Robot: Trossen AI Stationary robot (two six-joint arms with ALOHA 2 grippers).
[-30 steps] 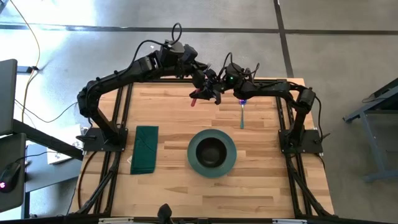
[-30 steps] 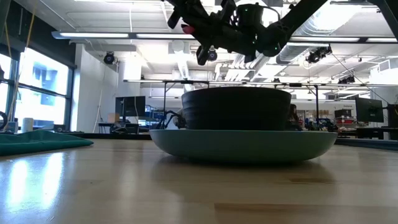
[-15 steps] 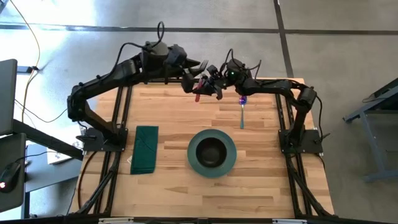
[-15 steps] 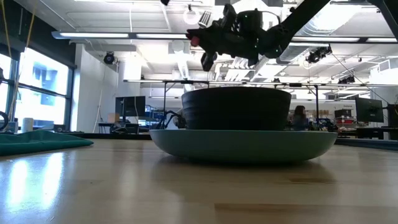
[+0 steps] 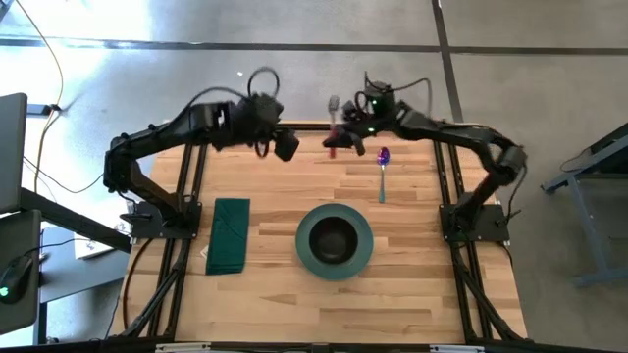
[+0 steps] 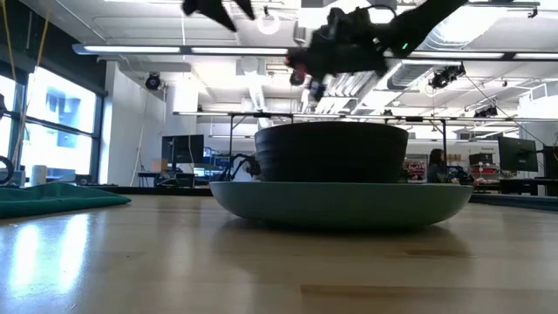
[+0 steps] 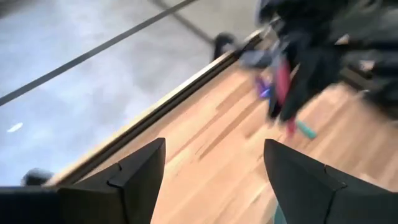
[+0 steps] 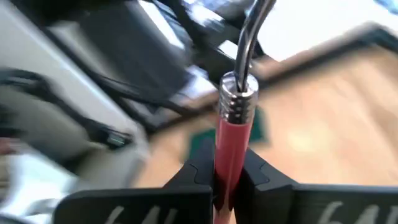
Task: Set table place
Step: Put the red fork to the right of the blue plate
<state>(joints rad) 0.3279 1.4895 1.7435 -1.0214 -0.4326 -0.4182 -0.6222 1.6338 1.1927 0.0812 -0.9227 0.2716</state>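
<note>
My right gripper (image 5: 340, 144) hangs over the far edge of the table (image 5: 265, 294), shut on a red-handled piece of cutlery (image 5: 332, 147) whose grey metal end (image 5: 334, 103) points past that edge. My left gripper (image 5: 287, 146) is open, holds nothing and hangs to the left of it. A spoon (image 5: 382, 175) with a purple bowl and teal handle lies flat on the wood at the far right. A teal plate (image 5: 365, 257) carries a dark bowl (image 5: 334, 238) at the middle. A folded green napkin (image 5: 228, 235) lies flat at the left. My right gripper pinches the red handle (image 8: 227, 146) between its two fingers, a little below the metal collar (image 8: 237, 99). The collar and metal neck (image 8: 250, 28) stick out past the fingertips. The piece is lifted clear, high above the table (image 6: 296, 61).
The black rail frame (image 5: 186, 186) runs along both sides of the table, where the arm bases stand. Bare wood lies between the napkin and the plate and along the near edge. In the low view, the room behind shows desks and screens.
The red-handled piece has passed from my left gripper to my right. The left gripper opened, let go and drew back toward the table's left edge. The right gripper took hold and turned the piece so its metal end points past the far edge.
</note>
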